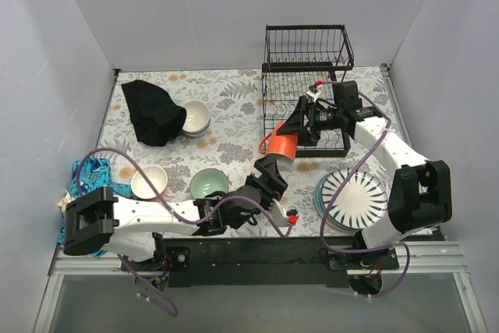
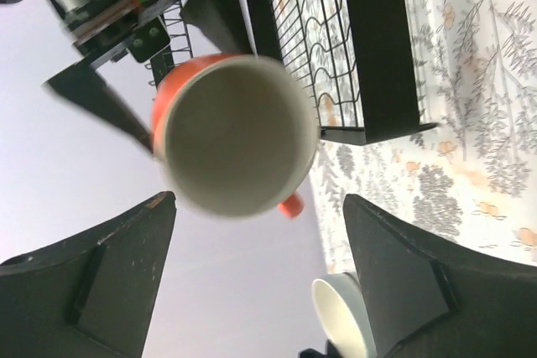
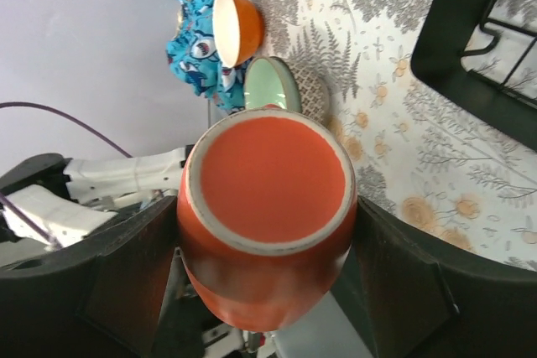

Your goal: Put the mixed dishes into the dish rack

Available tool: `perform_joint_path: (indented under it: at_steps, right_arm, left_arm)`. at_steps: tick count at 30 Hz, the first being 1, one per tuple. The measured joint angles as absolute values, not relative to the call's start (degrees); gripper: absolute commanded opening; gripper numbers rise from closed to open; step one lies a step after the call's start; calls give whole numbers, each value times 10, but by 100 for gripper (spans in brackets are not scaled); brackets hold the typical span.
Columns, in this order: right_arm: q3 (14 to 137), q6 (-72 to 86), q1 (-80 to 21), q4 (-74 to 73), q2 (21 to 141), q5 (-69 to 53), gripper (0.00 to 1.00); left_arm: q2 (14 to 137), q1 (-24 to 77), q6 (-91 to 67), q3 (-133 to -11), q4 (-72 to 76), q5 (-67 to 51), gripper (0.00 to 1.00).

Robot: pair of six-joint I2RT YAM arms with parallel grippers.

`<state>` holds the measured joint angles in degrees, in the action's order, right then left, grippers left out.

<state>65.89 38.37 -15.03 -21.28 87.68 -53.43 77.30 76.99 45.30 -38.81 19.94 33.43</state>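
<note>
Orange mug (image 3: 267, 182) is clamped between the fingers of the right gripper (image 3: 265, 224), base toward its wrist, dish rack (image 1: 306, 51) just beside. Left gripper (image 2: 256, 207) is spread wide, grasping nothing, mug mouth just ahead.

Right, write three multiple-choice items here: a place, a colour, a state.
1. Where is the orange ceramic mug? A. in the upper basket B. on the table C. held before the black wire dish rack
2. The mug's inside is: A. blue B. off-white C. black
3. The left end effector is: A. open, clear of the mug B. shut on the mug C. shut on a bowl

C: the right end effector grips it by the rack's front corner.
B: the left wrist view shows its pale interior.
A: its jaws stand wide, touching nothing.
</note>
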Motion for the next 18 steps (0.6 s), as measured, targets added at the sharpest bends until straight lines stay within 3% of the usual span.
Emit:
perform_joint_path:
  at_steps: [7, 8, 14, 18]
  right_arm:
    - [665, 311, -150, -213, 877, -494, 17]
    - [670, 302, -150, -215, 877, -488, 16]
    - [696, 218, -150, -225, 870, -437, 15]
    - [691, 153, -150, -223, 844, -382, 14]
  left_arm:
    - [632, 794, 347, -380, 83, 282, 89]
    - [612, 797, 330, -380, 60, 271, 98]
    - [479, 800, 220, -398, -100, 200, 98]
    - [448, 800, 163, -441, -151, 215, 98]
